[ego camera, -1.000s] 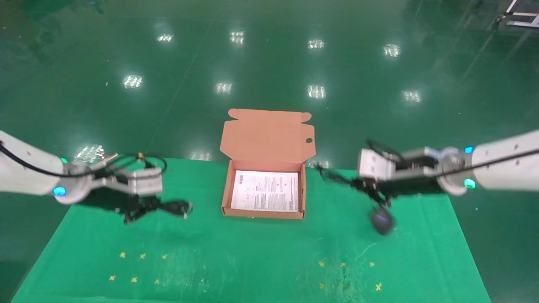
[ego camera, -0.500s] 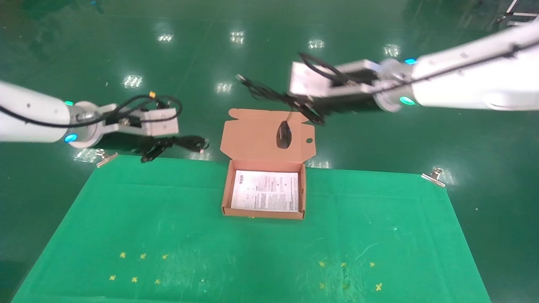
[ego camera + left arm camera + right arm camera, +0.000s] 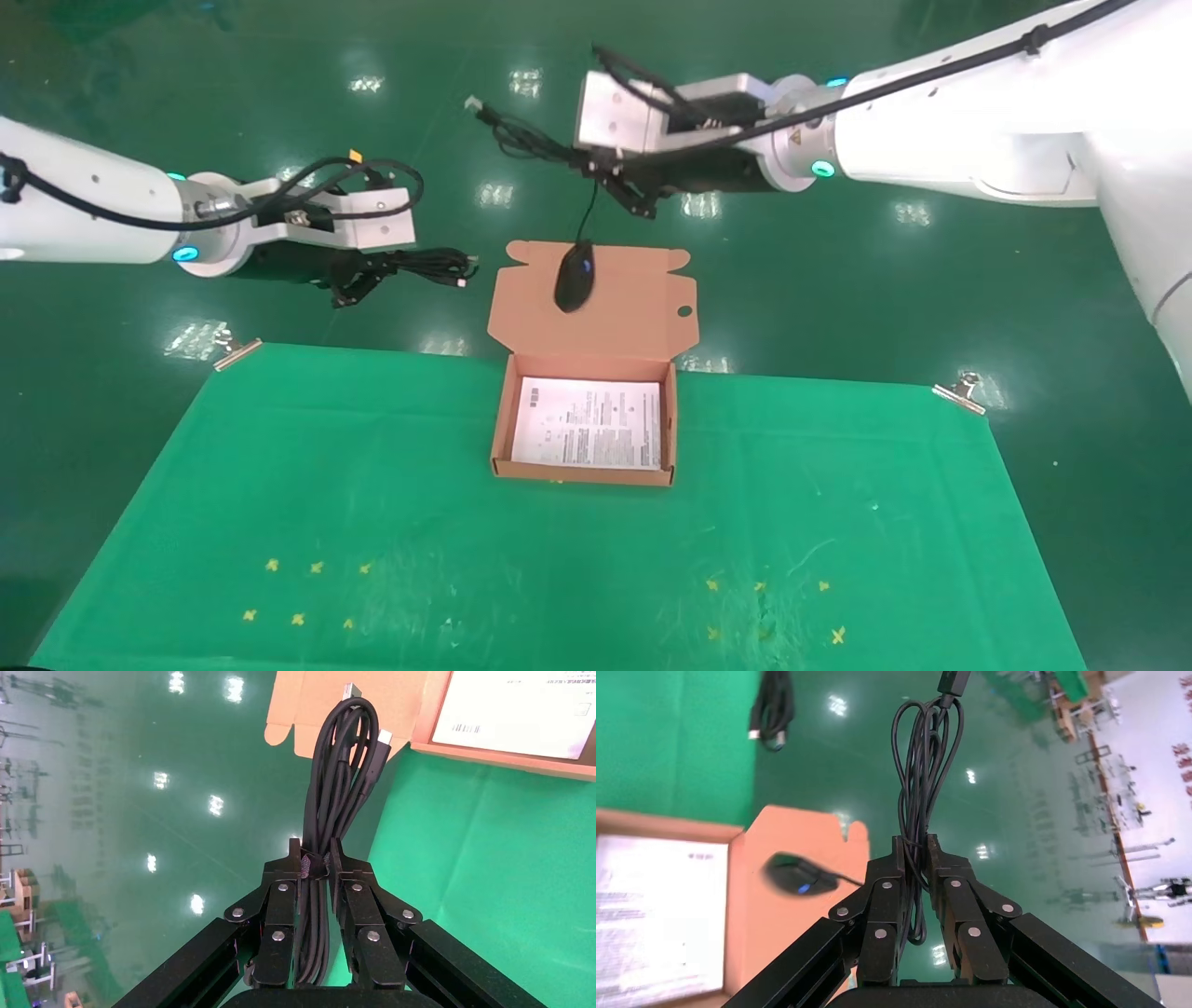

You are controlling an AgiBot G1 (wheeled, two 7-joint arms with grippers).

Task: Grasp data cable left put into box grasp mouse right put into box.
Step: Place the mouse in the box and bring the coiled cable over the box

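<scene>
1. Both grabs are done: your left pincer (image 3: 315, 866) is clamped on the cable (image 3: 342, 783), up in the air left of the box (image 3: 504, 410).
2. Your right pincer (image 3: 916, 855) grips the cord (image 3: 921, 769), with the mouse (image 3: 574, 276) dangling in front of the lid.
3. Neither thing's in the box yet, so both drops are left.

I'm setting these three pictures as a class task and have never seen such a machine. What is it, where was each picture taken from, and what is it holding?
It is a robot with two white arms, each ending in a black claw. The wide picture comes from a camera on its head, looking down at a table with a green cloth. The other two come from cameras on its wrists, looking along each claw.

On the cloth stands an open cardboard box with a printed sheet inside.

The left claw is shut on a bundled black cable, held in the air left of the box. The right claw is shut on the thin cord of a black computer mouse, which dangles by that cord in front of the raised lid. Neither thing is in the box yet.
</scene>
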